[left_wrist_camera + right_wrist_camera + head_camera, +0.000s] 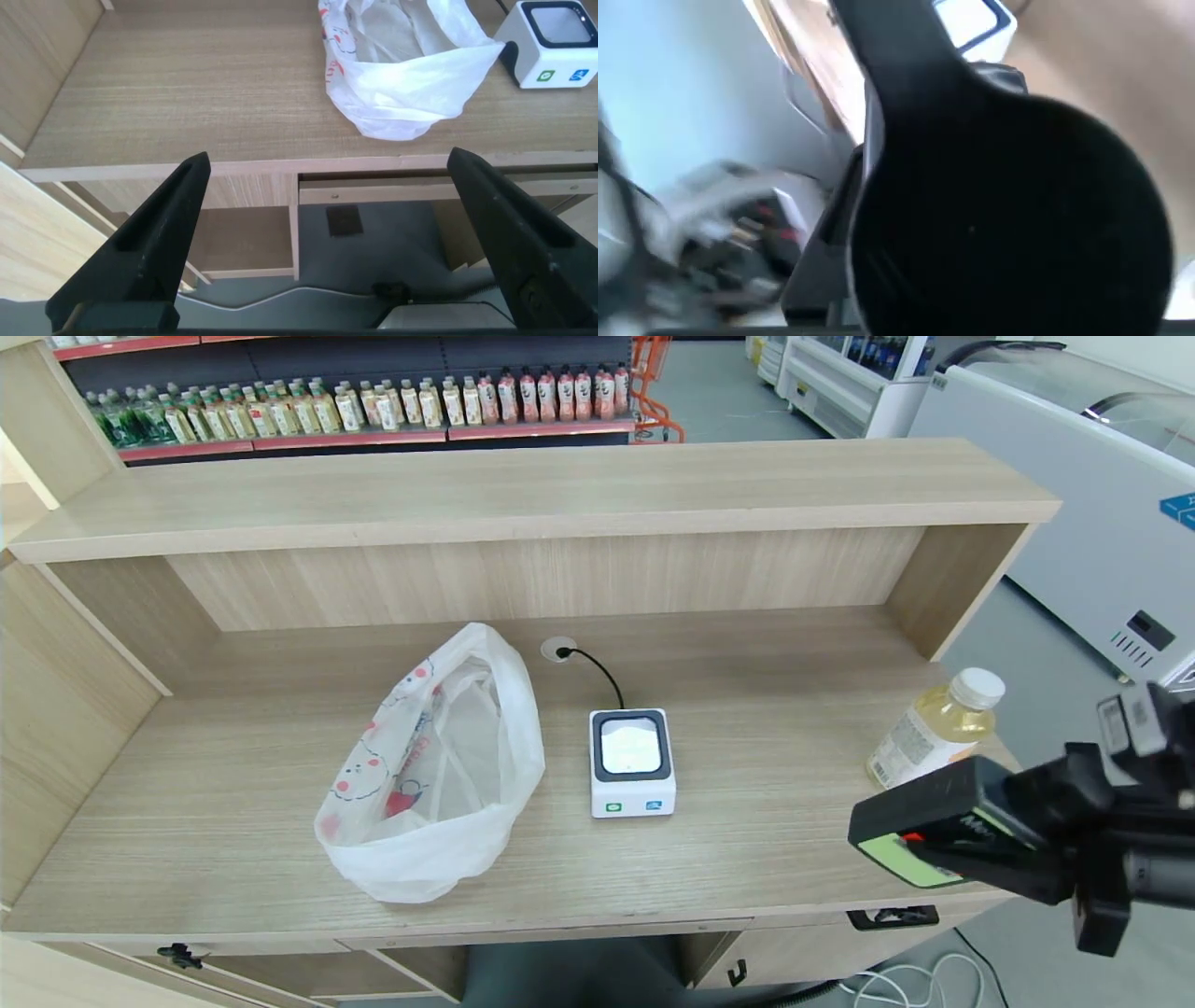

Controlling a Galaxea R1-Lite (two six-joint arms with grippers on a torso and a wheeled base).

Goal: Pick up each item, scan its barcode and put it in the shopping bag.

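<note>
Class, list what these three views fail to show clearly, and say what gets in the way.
- Bottle, head view: lower part hidden behind the black object in front.
- Shopping bag, head view: crumpled plastic hides its bottom.
- Scanner, left wrist view: cut off by the picture's edge.
- Right wrist view: blurred dark shape blocks most of the counter.

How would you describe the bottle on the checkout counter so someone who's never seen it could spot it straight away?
Start at the wooden counter and go to its right end, well past the white scanner in the middle. The bottle stands by that right edge: clear plastic, pale yellow liquid, white cap, the only bottle on the counter.
</note>
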